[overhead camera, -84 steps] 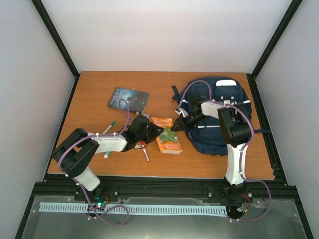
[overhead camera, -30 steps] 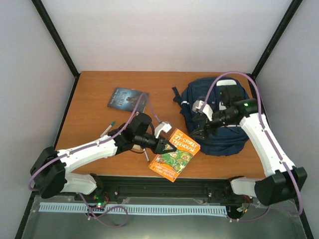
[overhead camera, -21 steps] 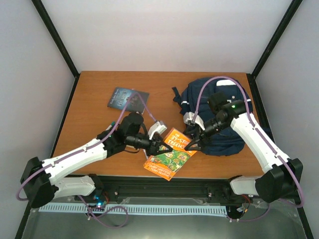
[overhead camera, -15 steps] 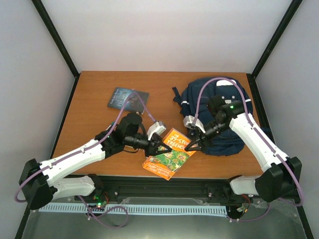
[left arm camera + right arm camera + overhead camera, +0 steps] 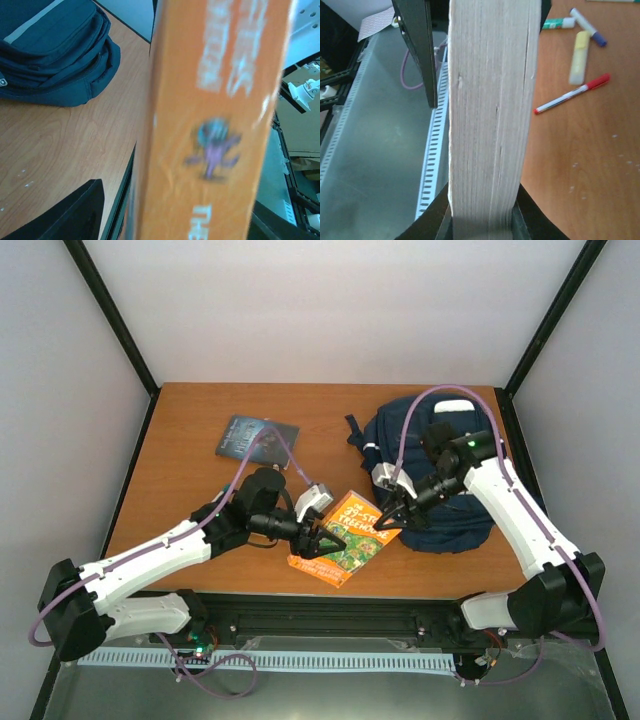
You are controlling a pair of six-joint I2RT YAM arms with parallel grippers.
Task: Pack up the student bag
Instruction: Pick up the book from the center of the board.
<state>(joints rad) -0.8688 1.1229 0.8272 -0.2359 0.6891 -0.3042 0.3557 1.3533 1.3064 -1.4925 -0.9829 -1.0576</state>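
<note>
Counting from the overhead view gives two books and one bag. The orange book [image 5: 342, 537] sits lower centre of the frame, raised off the table [image 5: 190, 430] and held at one end. The left gripper [image 5: 325, 540] is open around its lower left edge and the right gripper [image 5: 385, 520] pinches its upper right edge. A dark book [image 5: 257, 438] lies flat at upper left, well apart. The student bag [image 5: 440, 530] rests on the table at the right of the frame, just beyond the right gripper.

Only the right wrist view shows four writing tools at its upper right: a red pen [image 5: 572, 93], a yellow highlighter [image 5: 578, 64], a blue-capped marker [image 5: 587, 20] and a green-capped marker [image 5: 559, 23]. It also shows the book's page edges. The left wrist view shows the blurred orange spine, with the bag at upper left.
</note>
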